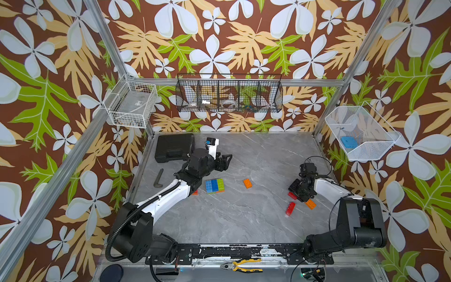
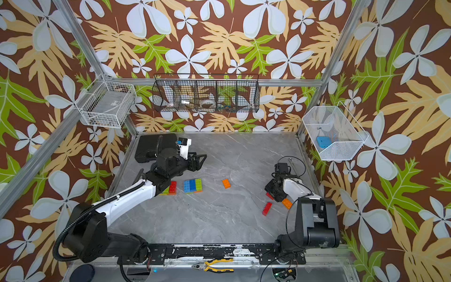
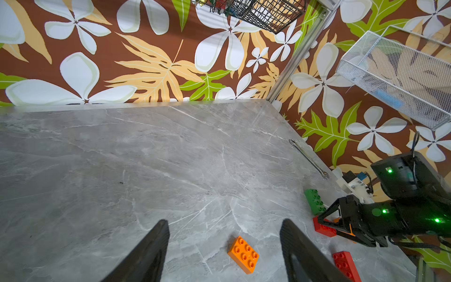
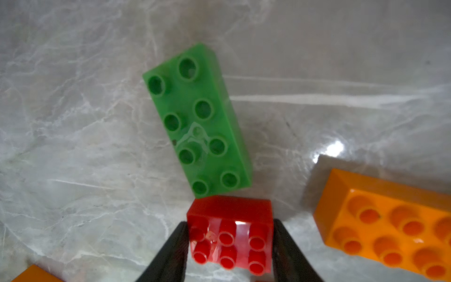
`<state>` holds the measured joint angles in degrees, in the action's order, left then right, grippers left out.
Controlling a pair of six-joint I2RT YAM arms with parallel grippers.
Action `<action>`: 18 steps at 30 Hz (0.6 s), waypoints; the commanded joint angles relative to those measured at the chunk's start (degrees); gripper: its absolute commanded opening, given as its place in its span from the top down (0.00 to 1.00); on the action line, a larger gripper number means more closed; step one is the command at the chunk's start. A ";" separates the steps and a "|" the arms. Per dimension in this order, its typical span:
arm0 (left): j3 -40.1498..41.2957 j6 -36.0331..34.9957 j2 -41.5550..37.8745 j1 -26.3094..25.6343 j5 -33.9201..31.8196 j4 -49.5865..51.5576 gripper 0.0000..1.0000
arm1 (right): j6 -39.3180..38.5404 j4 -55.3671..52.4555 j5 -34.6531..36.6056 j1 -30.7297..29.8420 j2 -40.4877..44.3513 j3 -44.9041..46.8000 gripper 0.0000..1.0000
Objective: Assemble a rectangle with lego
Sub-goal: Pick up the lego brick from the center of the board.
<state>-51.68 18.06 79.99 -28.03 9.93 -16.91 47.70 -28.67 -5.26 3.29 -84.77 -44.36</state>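
Gripping a small red brick (image 4: 230, 239) from both sides, the right tool (image 4: 229, 222) is partly closed, with its two black fingers (image 4: 170, 256) pressed against the brick's opposite faces. The brick's studs face the wrist camera. The brick is still resting on the grey marble counter (image 1: 244, 219).

A dark green brick (image 4: 197, 122) lies flat on the counter, its near end right at the red brick's edge. An orange brick (image 4: 385, 224) lies to one side, apart from both. In both top views this tool sits low near the counter's right edge, with a second red brick (image 1: 290, 208) loose just in front of it.

The left tool (image 3: 224, 221) holds nothing, and its fingers stand wide apart above the counter towards the back left. In its wrist view a lone orange brick (image 3: 244, 254) lies flat on the counter in the gap between the fingers, touching neither.

A joined block (image 1: 214, 186) of blue and lime bricks, set side by side, rests on the counter close to the left arm. It is well apart from the right tool.
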 commanded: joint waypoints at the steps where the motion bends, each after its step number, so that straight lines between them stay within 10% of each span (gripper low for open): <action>1: 0.00 -0.51 -0.27 -0.01 0.00 -1.55 0.27 | -0.77 0.33 1.48 -0.11 -0.16 0.29 0.59; 7: 0.09 -0.21 -0.36 -0.01 -1.08 -0.99 0.28 | 0.93 -0.71 0.60 -4.26 -0.06 -2.32 0.65; 18: 1.41 -0.70 -1.24 -0.53 -3.83 -0.93 0.31 | 25.09 5.82 0.71 -30.63 -4.85 -6.27 0.67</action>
<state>-50.09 18.02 79.15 -28.56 6.83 -16.49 63.46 -24.88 -5.72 -24.08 -89.23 -49.98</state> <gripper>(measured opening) 0.689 0.342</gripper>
